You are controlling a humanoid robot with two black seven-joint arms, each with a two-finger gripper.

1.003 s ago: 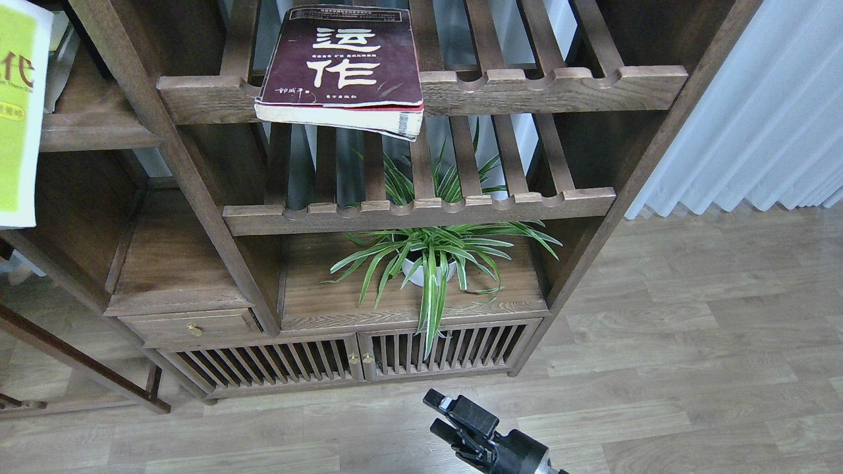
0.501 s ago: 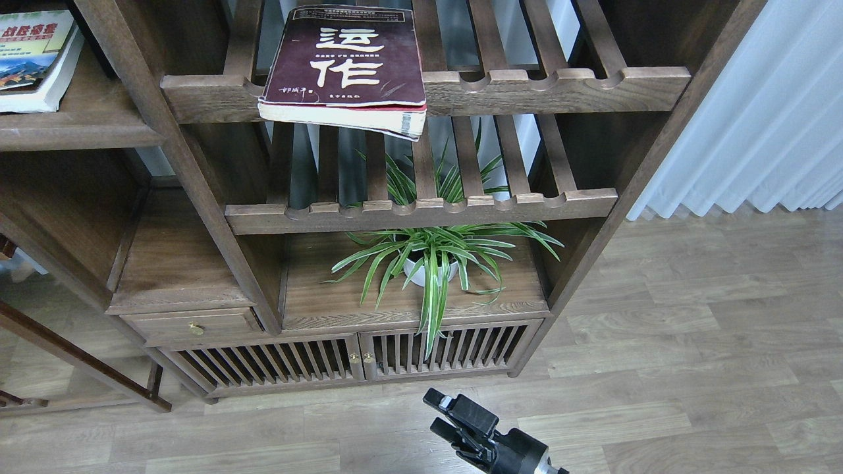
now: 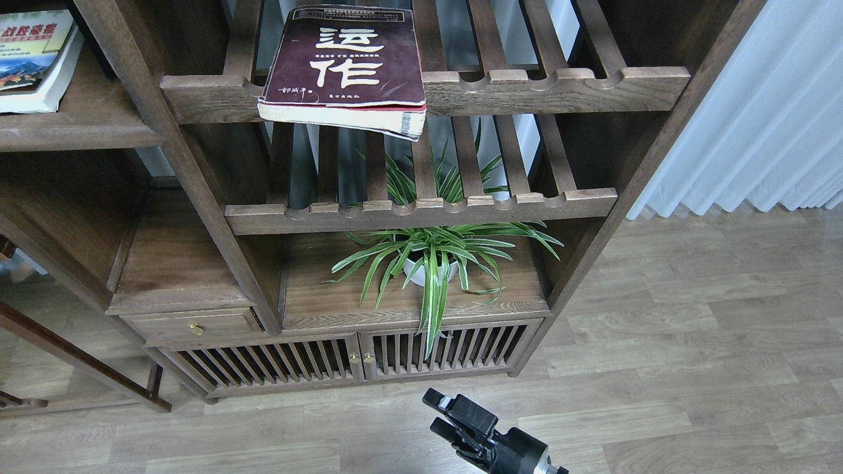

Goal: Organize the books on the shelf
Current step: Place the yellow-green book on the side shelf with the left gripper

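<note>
Maroon book (image 3: 346, 62), characters "运作", overhangs the slatted rack (image 3: 527, 89); potted plant (image 3: 431, 263) at 6 o'clock below. Right gripper (image 3: 440, 413): fingers slightly parted, empty.

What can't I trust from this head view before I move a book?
- Left hand: out of the frame entirely.
- Right hand: dark and seen lengthwise from above at the bottom edge; open or shut unclear.
- White book on the solid shelf: cut off by the left edge.
- Maroon book: far end just inside the top edge.
- Plant pot: mostly hidden under leaves.
</note>
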